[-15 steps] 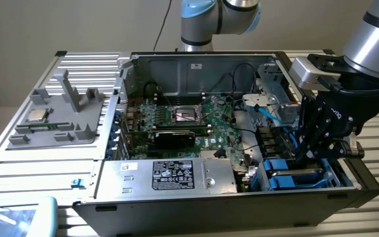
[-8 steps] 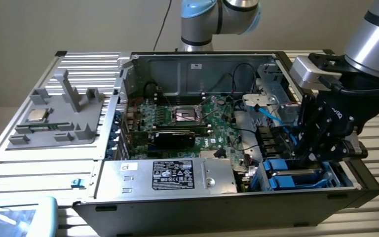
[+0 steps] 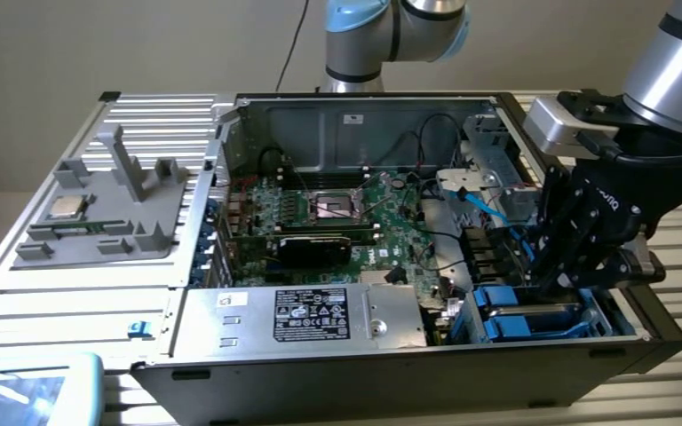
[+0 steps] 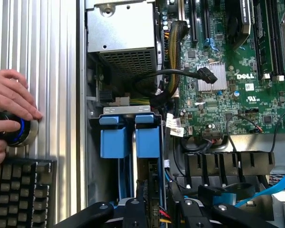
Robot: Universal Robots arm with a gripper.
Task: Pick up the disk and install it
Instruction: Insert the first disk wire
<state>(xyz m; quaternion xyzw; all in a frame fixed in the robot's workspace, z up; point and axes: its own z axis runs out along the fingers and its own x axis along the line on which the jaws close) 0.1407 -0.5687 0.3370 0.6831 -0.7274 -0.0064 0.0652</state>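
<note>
Now fingers (image 3: 558, 282) released, hovering just above the blue-framed silver disk (image 4: 147, 142) seated lengthwise in its bay.

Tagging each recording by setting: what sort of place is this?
Probably a computer-assembly workbench or lab: an open black desktop computer case with its green motherboard exposed lies on a ribbed silver metal table, a black keyboard nearby.

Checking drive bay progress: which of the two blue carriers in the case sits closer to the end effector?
The blue carrier nearer the motherboard; the end effector is lined up with it, while the other carrier lies toward the case wall.
</note>
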